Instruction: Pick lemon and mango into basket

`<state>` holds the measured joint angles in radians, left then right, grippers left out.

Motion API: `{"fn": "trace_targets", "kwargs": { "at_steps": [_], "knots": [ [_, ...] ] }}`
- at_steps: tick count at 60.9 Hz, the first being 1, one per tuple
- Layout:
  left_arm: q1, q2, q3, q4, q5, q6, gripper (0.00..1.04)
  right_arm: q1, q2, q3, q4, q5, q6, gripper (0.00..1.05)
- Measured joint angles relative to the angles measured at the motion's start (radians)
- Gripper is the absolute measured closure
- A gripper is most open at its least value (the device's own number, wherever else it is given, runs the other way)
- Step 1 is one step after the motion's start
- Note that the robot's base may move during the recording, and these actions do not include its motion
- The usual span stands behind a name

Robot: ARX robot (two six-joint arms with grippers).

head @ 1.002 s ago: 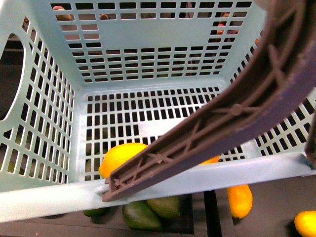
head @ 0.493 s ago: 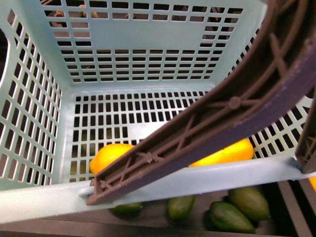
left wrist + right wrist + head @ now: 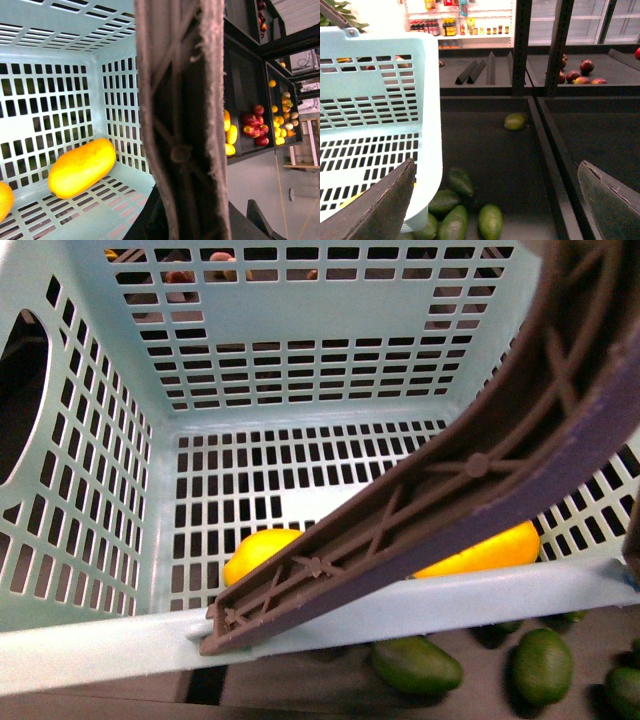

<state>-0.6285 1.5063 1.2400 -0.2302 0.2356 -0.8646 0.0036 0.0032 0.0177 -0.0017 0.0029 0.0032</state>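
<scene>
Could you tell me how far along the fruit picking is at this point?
Both fruits already lie on the floor of the basket: the lemon and the mango. The right gripper is open and empty. The left gripper is not visible. Nothing looks left to pick.

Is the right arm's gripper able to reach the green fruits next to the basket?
Probably yes. The right gripper is open and empty, and the green fruits lie in the dark bin beside the basket, with nothing visible between them and the gripper.
</scene>
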Motion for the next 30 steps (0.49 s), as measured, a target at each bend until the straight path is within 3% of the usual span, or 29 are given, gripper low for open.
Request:
{"fn": "trace_targets", "kwargs": {
  "at_steps": [30],
  "knots": [
    [0.017, -0.002, 0.000, 0.000, -0.037, 0.017, 1.00, -0.002, 0.000, 0.000, 0.000, -0.009, 0.000, 0.09]
  ]
}}
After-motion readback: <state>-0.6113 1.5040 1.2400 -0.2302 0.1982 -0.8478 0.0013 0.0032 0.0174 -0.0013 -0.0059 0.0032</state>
